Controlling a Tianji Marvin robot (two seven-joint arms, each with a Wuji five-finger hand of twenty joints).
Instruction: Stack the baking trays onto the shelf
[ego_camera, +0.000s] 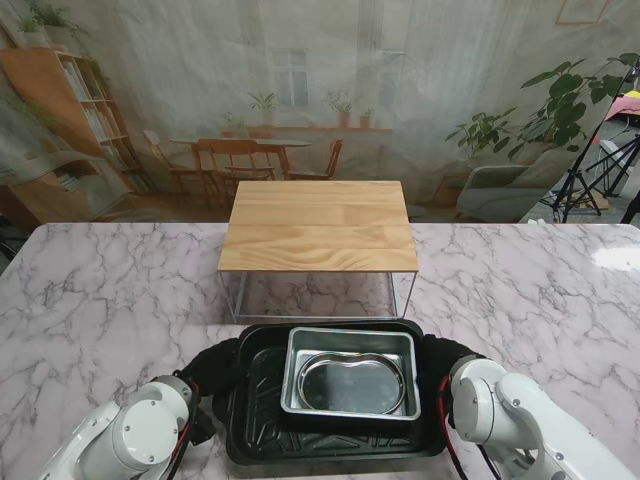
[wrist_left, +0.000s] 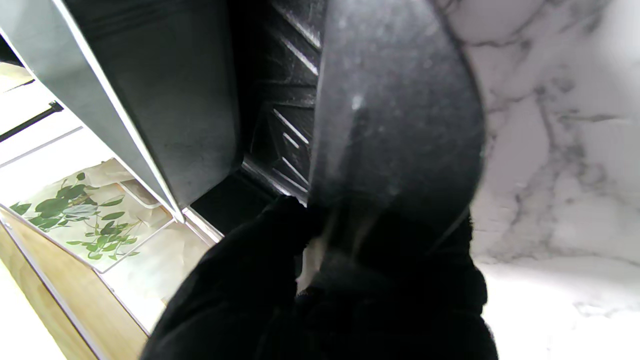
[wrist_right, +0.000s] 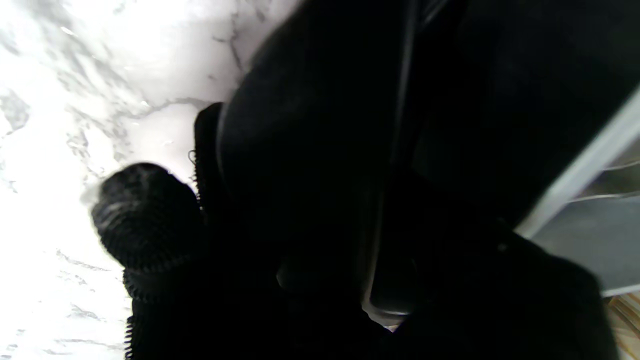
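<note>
While closing grip on both sides — black tray (ego_camera: 262, 412) under nested silver tray (ego_camera: 350, 373).

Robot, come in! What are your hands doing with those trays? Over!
Left hand and right hand closing on the black tray's ends. Silver tray nested inside it, shallow pan inside that. Shelf just ahead, top bare.

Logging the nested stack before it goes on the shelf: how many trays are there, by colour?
Black tray: 1
Silver rectangular tray: 1
Silver rounded pan inside it: 1
Total: 3, nested, in front of the wooden shelf, with the left hand and right hand closing on both ends.
</note>
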